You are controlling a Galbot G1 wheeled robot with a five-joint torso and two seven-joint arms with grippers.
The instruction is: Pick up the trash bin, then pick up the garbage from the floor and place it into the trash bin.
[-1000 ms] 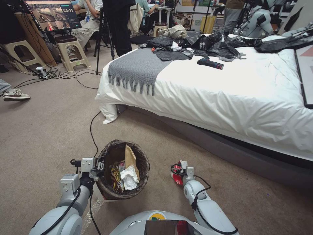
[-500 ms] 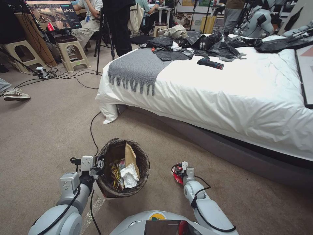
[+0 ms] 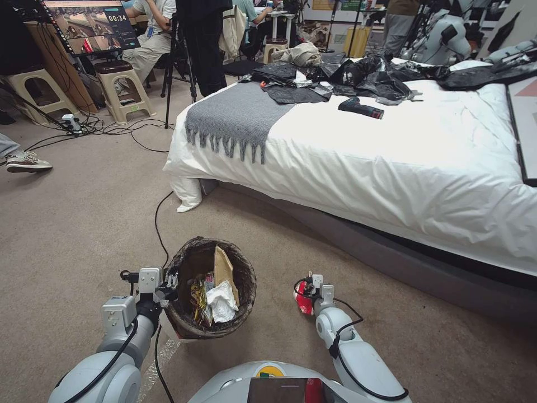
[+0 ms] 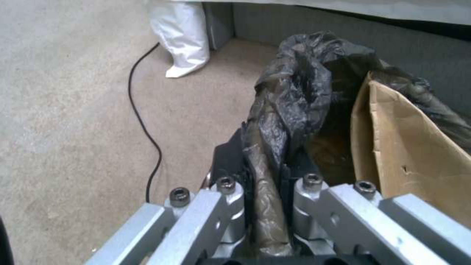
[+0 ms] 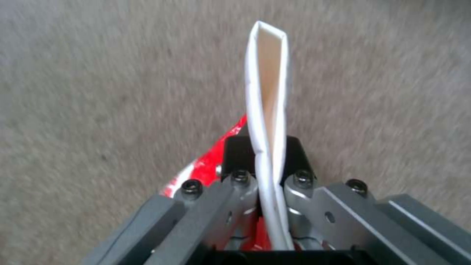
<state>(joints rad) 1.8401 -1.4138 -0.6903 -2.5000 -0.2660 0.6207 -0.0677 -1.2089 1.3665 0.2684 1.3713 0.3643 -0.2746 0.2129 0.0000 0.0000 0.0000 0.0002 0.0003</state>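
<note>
The trash bin (image 3: 187, 327), round with a dark liner over its rim, hangs just off the carpet in front of me. My left gripper (image 3: 169, 284) is shut on its left rim; the left wrist view shows the fingers (image 4: 307, 206) clamping the liner-covered rim (image 4: 267, 191). Garbage sits inside: a brown paper bag (image 3: 224, 268) (image 4: 417, 154), yellow wrappers (image 3: 197, 299) and white tissue (image 3: 222, 302). Right of the bin, low over the floor, my right gripper (image 3: 306, 291) (image 5: 269, 173) is shut on a crushed red-white paper cup (image 3: 303, 302) (image 5: 267, 110), pinched flat.
A bed (image 3: 391, 162) with a white cover fills the right and far side, with a grey throw (image 3: 235, 117), black bags (image 3: 369, 78) and a power tool (image 3: 361, 107) on it. A black cable (image 3: 158, 229) runs over the carpet to the bin. Stools (image 3: 120, 87) and cables stand far left.
The left gripper and the bin have risen a little. The right gripper with the cup has crept slightly forward. Nothing was let go.
</note>
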